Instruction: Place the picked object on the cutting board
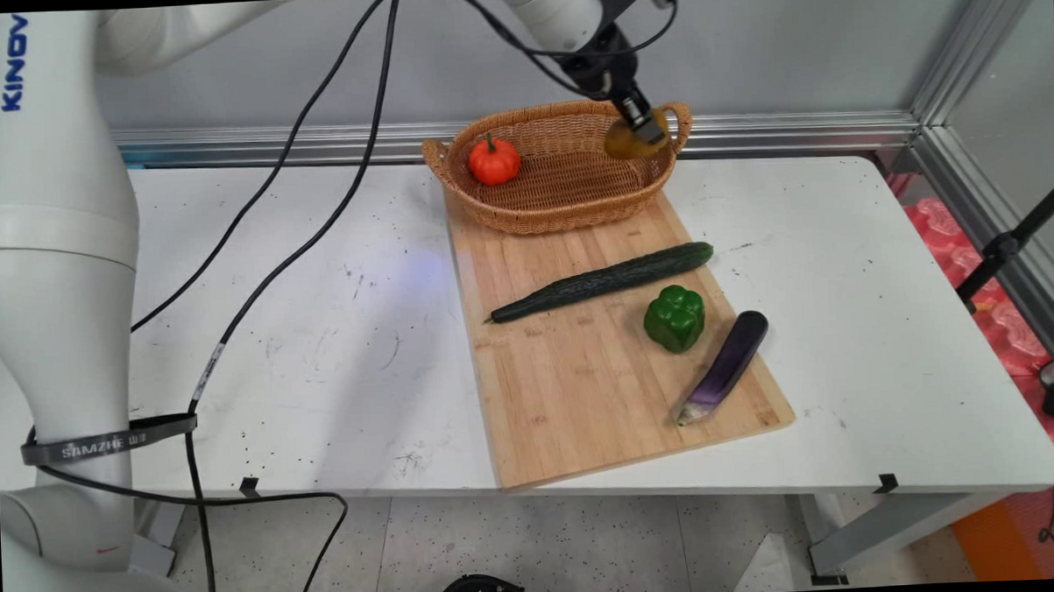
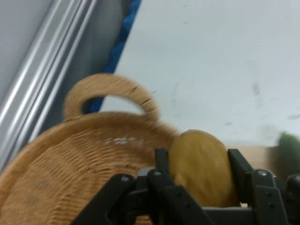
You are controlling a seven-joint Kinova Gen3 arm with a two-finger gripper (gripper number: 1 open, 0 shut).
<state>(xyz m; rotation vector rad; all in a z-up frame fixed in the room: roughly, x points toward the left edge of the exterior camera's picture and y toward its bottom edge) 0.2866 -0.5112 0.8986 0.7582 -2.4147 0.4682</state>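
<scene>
**A:** Status on the black two-finger gripper point(image 1: 642, 134)?

**B:** Clamped on a rounded yellow-brown potato-like vegetable point(image 2: 202, 168). In the hand view a finger sits on each flank, both touching it. Grip looks centred.

**A:** Where is it relative to the oval woven wicker basket point(image 1: 524, 215)?

**B:** Main view puts it over the basket's right end, just beside the right loop handle point(image 1: 680, 122). Held in the air, above the weave. Hand view agrees: handle arch point(image 2: 110, 93) and rim ahead, basket floor below the fingers.

**A:** Anything in the basket?

**B:** A small orange-red pumpkin-shaped vegetable point(image 1: 493, 160) at the left end, well apart from the gripper.

**A:** Rest of the scene?

**B:** The basket sits on the far end of a light wooden cutting board point(image 1: 574, 399) on the white table point(image 1: 318, 338). On the board: a long dark green cucumber point(image 1: 605, 281) lying diagonally, a green bell pepper point(image 1: 674, 318) near it, and a purple eggplant point(image 1: 727, 366) along the right edge. None close to the gripper.

**A:** Handling advice?

**B:** My judgement: it's close to the rim and handle, so any descent there risks clipping the wicker or tipping the basket. Better to stay inboard, toward the open weave between pumpkin and handle. Round item, likely to roll, so low and slow is safer.
</scene>
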